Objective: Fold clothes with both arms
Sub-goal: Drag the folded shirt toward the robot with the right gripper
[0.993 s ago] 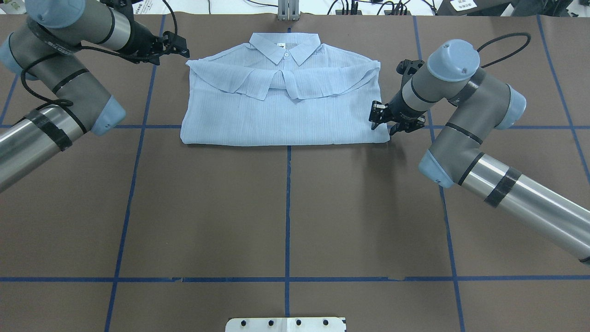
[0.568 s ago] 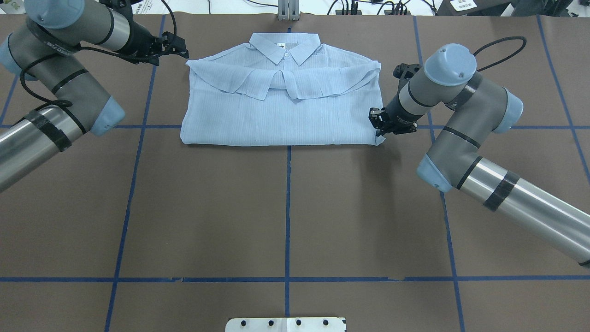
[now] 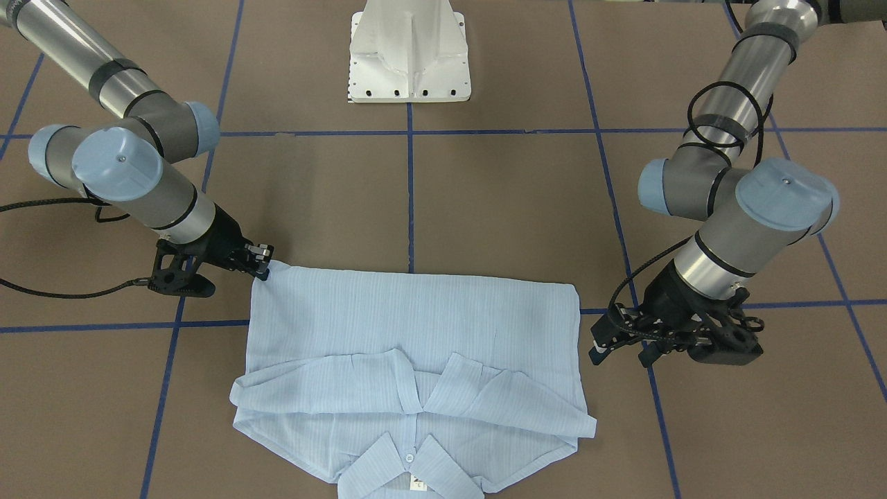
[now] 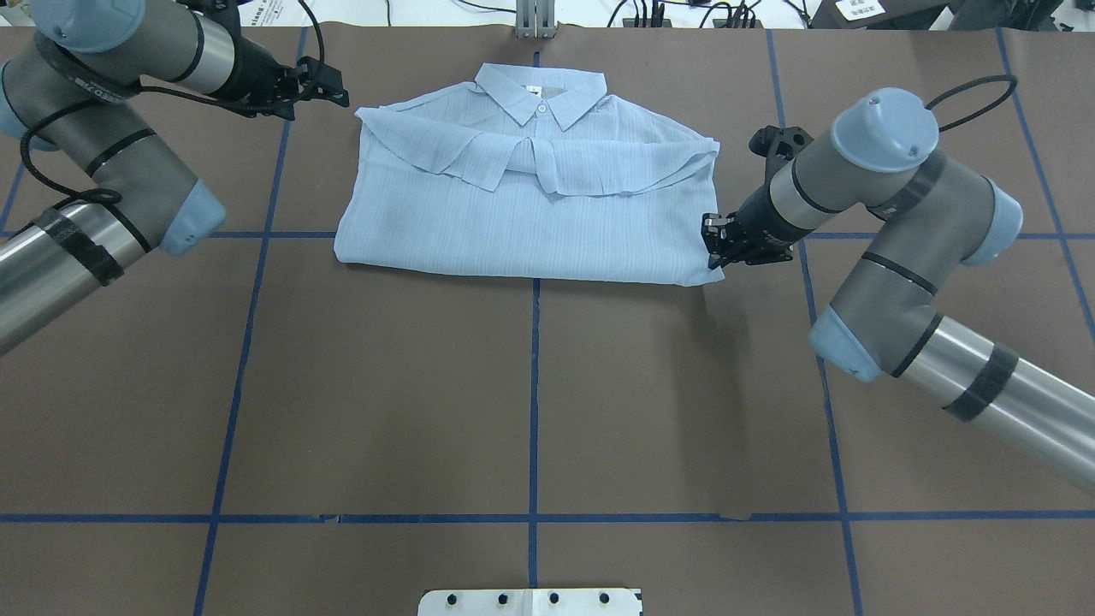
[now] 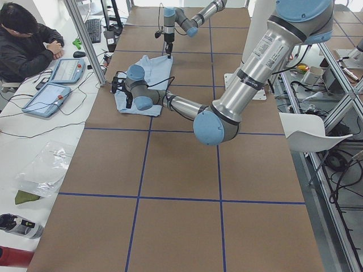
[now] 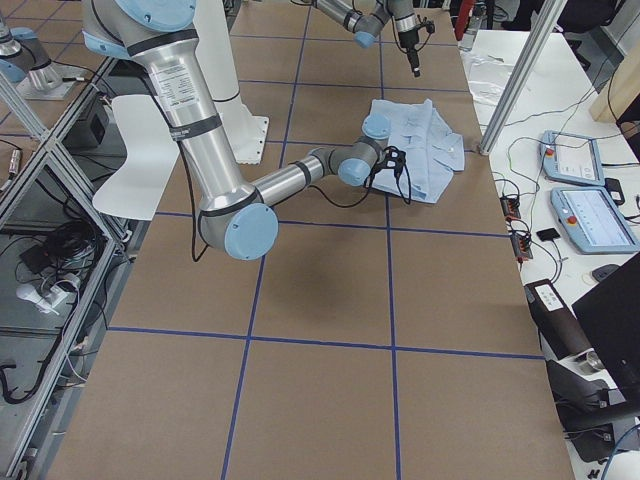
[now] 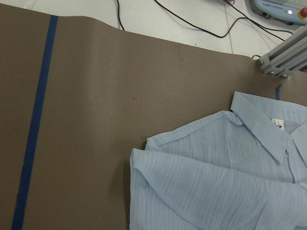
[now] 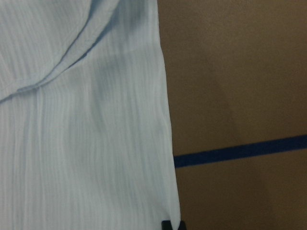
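Overhead exterior, right claw low, pinching shirt corner

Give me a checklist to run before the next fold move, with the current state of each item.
1. Right gripper clamped on the shirt at its right hem corner: ok.
2. Left gripper holding cloth: not ok; it is open beside the shirt's left edge and not touching it.
3. Sleeves folded in across the chest: ok.
4. Hem parallel to the blue tape line: not ok; it slants.
5. Pinch takes every layer at the corner: cannot tell.
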